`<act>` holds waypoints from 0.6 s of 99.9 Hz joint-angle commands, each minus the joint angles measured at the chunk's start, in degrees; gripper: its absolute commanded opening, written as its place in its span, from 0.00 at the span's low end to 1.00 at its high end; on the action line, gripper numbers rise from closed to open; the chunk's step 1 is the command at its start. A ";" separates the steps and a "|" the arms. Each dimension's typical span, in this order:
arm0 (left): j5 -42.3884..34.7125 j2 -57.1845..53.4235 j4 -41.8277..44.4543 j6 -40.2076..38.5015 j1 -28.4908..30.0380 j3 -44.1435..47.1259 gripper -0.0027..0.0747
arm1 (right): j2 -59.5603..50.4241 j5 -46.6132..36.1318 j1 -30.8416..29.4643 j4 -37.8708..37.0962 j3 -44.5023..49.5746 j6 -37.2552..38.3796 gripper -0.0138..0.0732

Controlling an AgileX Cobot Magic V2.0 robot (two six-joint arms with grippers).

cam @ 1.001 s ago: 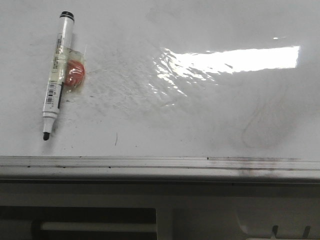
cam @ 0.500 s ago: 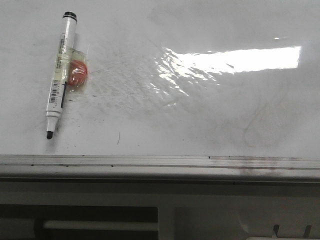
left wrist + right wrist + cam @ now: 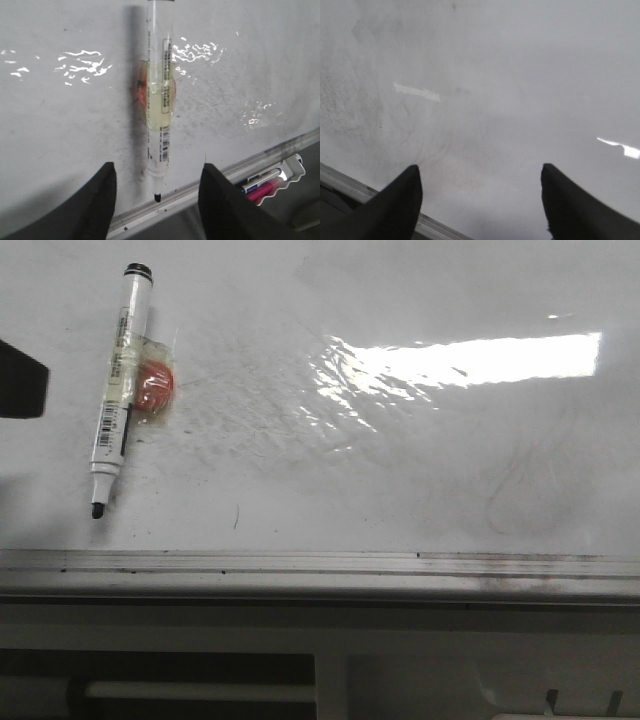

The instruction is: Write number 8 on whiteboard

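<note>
Whiteboard with no drawn 8, marker lying uncapped on it

The whiteboard (image 3: 400, 440) carries only grey smears; the marker (image 3: 120, 390) lies flat at its left. The left hand (image 3: 157, 192) hovers spread wide over the marker; the right hand (image 3: 480, 200) hangs open above bare board.

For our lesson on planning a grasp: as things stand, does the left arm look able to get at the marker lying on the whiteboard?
Probably yes. The left gripper is open above the marker, its fingers either side of the tip, and nothing lies between them on the whiteboard.
</note>
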 commanded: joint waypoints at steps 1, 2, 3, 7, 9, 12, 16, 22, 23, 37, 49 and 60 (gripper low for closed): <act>-6.12 3.07 -1.52 0.30 -2.31 -2.42 0.47 | 0.86 -4.18 0.00 1.90 -2.10 -0.09 0.67; -6.28 3.67 -1.52 0.30 -2.43 -2.52 0.47 | 0.86 -4.18 0.00 1.92 -2.10 -0.09 0.67; -6.56 3.97 -1.52 0.30 -2.54 -2.66 0.47 | 0.86 -4.18 0.00 2.00 -2.10 -0.09 0.67; -6.97 5.63 -1.52 0.30 -3.07 -3.10 0.47 | 0.86 -4.27 0.00 2.18 -2.10 -0.09 0.67; -7.07 6.44 -1.52 0.30 -3.33 -3.23 0.47 | 0.86 -4.27 0.00 2.26 -2.10 -0.09 0.67; -7.20 7.42 -1.52 0.30 -3.45 -3.47 0.47 | 0.86 -4.27 0.00 2.30 -2.10 -0.09 0.67; -7.20 8.87 -1.52 0.30 -3.69 -3.89 0.47 | 0.86 -4.27 0.00 2.58 -2.10 -0.09 0.67; -7.32 10.51 -1.52 0.30 -3.69 -4.21 0.46 | 0.86 -4.27 0.00 2.96 -2.10 -0.09 0.67; -7.44 10.89 -1.52 0.30 -3.69 -4.21 0.46 | 0.86 -4.27 0.00 2.97 -2.10 -0.09 0.67; -7.44 12.90 -1.52 0.30 -3.69 -4.31 0.25 | 0.86 -4.27 0.00 4.45 -2.10 -0.09 0.67; -7.37 12.67 -1.52 0.44 -3.69 -4.31 0.01 | 0.86 -4.03 0.00 5.18 -2.22 -0.09 0.67; -3.15 10.90 -1.52 0.91 -3.69 -5.59 0.01 | 0.86 -1.37 0.22 6.70 -4.35 -1.85 0.67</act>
